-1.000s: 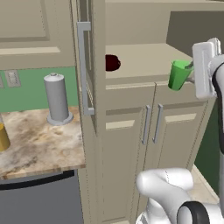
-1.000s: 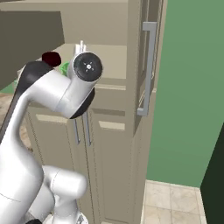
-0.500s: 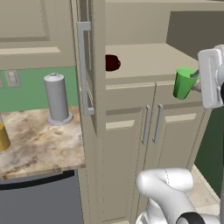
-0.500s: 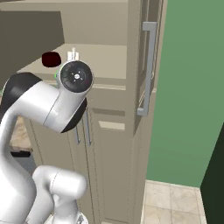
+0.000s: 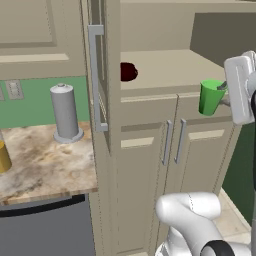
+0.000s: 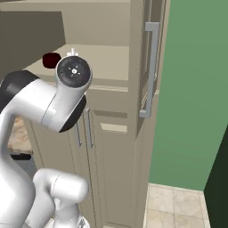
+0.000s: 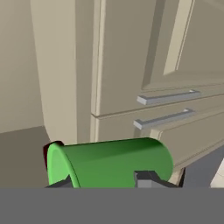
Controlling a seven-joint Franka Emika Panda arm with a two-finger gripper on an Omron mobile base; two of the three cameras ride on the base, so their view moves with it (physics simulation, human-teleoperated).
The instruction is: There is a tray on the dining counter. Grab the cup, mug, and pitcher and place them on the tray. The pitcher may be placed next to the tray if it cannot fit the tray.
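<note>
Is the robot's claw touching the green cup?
Touching. In the hand view the claw has its dark fingertips pressed on the green cup; the left base view shows the cup hanging off the counter edge, at the hand.

Beige cabinets (image 5: 150, 150) with metal bar handles (image 5: 95, 75) stand against a green wall (image 6: 196, 98); pale floor tiles (image 6: 178, 205) lie below, a marbled desk (image 5: 45, 160) beside

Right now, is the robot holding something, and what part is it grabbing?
Yes. The gripper holds the green cup by its side wall, at the rim, out past the front edge of the counter shelf.
</note>
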